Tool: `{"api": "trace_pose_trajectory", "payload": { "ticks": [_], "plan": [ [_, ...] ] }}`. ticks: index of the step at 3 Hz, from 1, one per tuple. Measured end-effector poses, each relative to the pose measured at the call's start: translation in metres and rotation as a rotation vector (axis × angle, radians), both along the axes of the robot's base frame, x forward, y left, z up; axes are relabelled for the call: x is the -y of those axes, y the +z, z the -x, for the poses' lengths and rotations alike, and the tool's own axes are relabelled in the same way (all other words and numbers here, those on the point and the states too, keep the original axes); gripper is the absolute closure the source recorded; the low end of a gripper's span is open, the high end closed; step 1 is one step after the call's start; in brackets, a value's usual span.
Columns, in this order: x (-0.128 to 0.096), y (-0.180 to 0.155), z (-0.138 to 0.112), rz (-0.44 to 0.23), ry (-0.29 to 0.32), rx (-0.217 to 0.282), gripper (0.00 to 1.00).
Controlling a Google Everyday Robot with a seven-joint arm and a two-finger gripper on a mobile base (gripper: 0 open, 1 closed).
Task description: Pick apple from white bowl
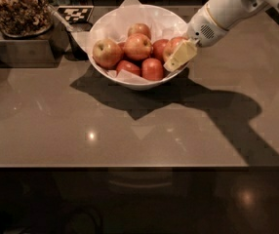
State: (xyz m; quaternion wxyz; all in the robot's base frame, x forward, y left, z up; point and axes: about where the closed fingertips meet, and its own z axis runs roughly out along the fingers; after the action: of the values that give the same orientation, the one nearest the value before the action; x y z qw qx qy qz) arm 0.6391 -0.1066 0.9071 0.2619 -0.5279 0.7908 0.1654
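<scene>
Gripper (180, 57): at the right rim of the bowl (140, 85), tip angled down and left into it.
Grip state: cannot tell whether open or closed; only one pale yellow pad side shows.
Contact: overlaps the rightmost apple (172, 44); a hold cannot be confirmed.
Apple: in the bowl, right side, against the other apples (129, 48).
Bowl: on the counter (129, 135), lined with white paper (129, 4).
Nearby: jar of nuts (17, 9) at the far left, well apart.
</scene>
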Motion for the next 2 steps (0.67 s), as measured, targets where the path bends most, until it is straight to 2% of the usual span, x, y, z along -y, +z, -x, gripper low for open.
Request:
{"api": "trace_pose_trajectory", "payload": {
  "ticks": [1, 2],
  "plan": [
    [-0.007, 0.023, 0.002, -0.037, 0.021, 0.017, 0.91],
    [-0.013, 0.044, 0.004, -0.077, 0.046, 0.025, 1.00]
  ]
}}
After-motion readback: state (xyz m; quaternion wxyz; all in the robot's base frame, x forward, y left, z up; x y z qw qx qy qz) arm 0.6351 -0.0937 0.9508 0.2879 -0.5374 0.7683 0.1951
